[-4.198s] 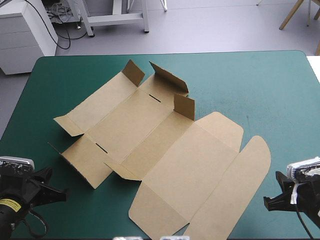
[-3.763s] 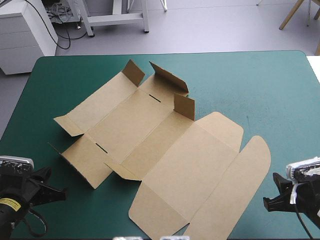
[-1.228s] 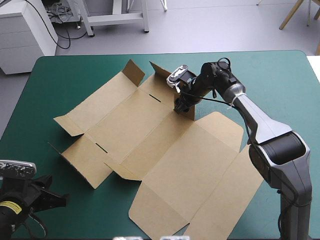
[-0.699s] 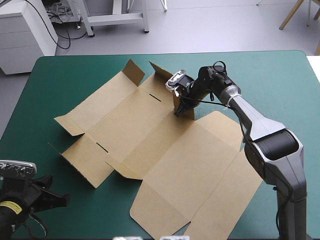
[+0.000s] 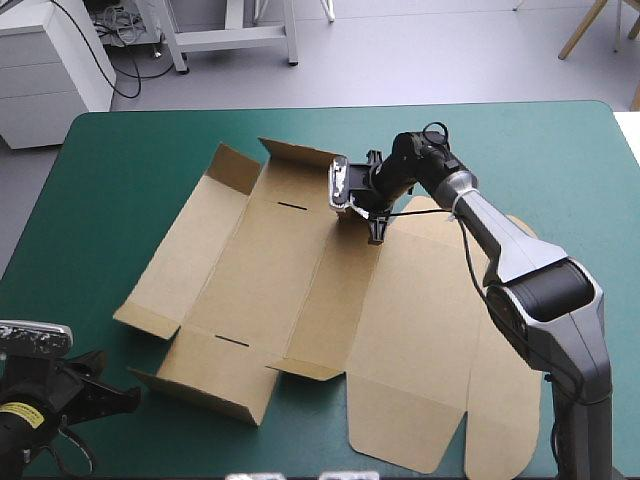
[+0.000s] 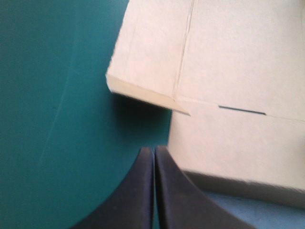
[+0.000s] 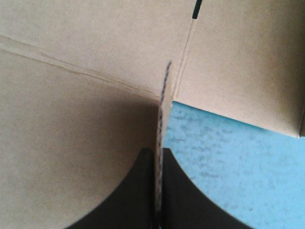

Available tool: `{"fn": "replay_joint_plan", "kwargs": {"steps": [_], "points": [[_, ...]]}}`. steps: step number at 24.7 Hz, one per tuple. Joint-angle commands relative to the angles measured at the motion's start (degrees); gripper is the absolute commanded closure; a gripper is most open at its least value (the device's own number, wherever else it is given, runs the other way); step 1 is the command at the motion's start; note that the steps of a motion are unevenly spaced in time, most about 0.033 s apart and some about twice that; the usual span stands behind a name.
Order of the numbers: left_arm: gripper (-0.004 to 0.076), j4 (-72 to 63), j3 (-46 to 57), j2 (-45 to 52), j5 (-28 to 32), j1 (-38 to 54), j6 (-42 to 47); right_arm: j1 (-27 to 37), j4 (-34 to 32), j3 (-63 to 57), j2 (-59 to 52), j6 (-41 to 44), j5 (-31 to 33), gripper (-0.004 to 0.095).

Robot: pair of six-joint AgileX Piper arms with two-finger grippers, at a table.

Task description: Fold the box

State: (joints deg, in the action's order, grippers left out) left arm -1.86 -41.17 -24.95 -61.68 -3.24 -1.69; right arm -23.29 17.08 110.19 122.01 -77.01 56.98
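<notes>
The brown box (image 5: 300,270) lies as a cut sheet on the teal-green cover, with a few small flaps raised along its far and left sides. My right gripper (image 5: 371,213) reaches over the sheet's far middle and is shut on a small upright flap. In the right wrist view that flap's edge (image 7: 163,95) runs straight in between the black fingers (image 7: 138,191). My left gripper (image 5: 125,398) rests shut near the table's front left corner, off the board. In the left wrist view its tips (image 6: 153,153) stop short of the box (image 6: 228,71), near a raised corner flap (image 6: 143,93).
The two long lid panels (image 5: 420,340) lie flat toward the table's near right. Bare teal-green cover (image 5: 130,160) shows along the left side and the far right. The table's front edge is close to the board's near end.
My right arm came from the near right edge to the upright flap and shut on it. The whole sheet has since swung round, its lid panels toward the near edge. The left arm stayed put.
</notes>
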Motion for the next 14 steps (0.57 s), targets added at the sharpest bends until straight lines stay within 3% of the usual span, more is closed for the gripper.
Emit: {"fn": "replay_joint_plan", "kwargs": {"steps": [1,8,14], "points": [[0.0734,-0.5,-1.8,-0.9,3.1,-0.1,0.4,-1.3,2.2,1.9,-3.5,-7.5,-1.4,0.0927],[0.0734,-0.5,-1.8,-0.9,3.0,-0.1,0.4,-4.5,6.7,1.9,-3.5,-13.4,-4.5,0.0927],[0.0734,-0.5,-1.8,-0.9,1.0,-0.1,0.4,-4.5,4.5,1.9,-3.5,-7.0,-5.3,0.0913]]}}
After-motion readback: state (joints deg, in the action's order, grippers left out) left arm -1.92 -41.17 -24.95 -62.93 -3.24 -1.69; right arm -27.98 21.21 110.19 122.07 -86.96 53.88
